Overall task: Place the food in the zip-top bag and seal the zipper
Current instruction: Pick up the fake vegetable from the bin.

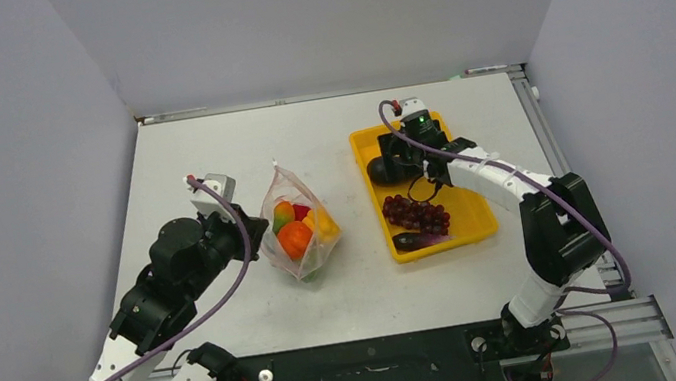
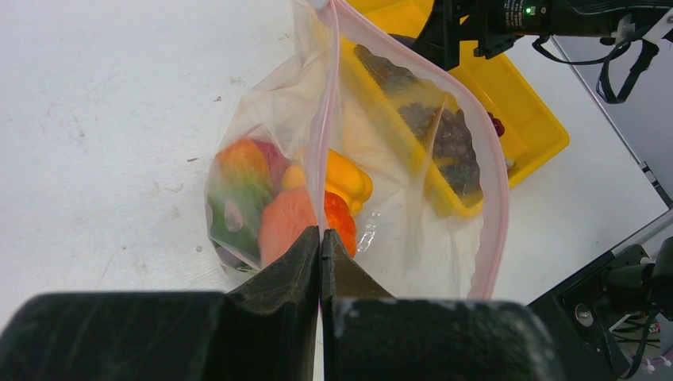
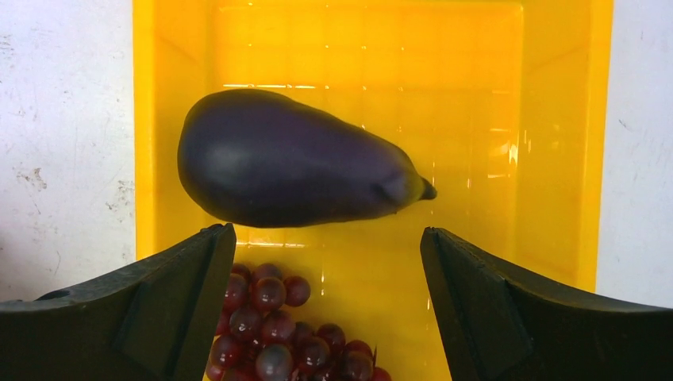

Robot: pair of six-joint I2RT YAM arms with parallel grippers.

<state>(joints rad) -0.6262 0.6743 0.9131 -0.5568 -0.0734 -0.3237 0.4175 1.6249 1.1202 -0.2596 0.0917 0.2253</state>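
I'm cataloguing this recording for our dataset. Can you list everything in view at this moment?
table: one, white, under everything
zip-top bag: one, clear, left of the table's centre, mouth open
zipper: one, pinkish-red, along the bag's mouth
pumpkin: one, orange, inside the bag
other bagged pieces: several, yellow, green and red, beside the pumpkin
yellow tray: one, right side of the table
eggplant: one, dark purple, far half of the tray
grape cluster: one, dark red, near half of the tray
dark piece: one, near end of the tray, too small to identify
left gripper: one, black, shut on the bag's mouth edge
right gripper: one, black, open, above the eggplant
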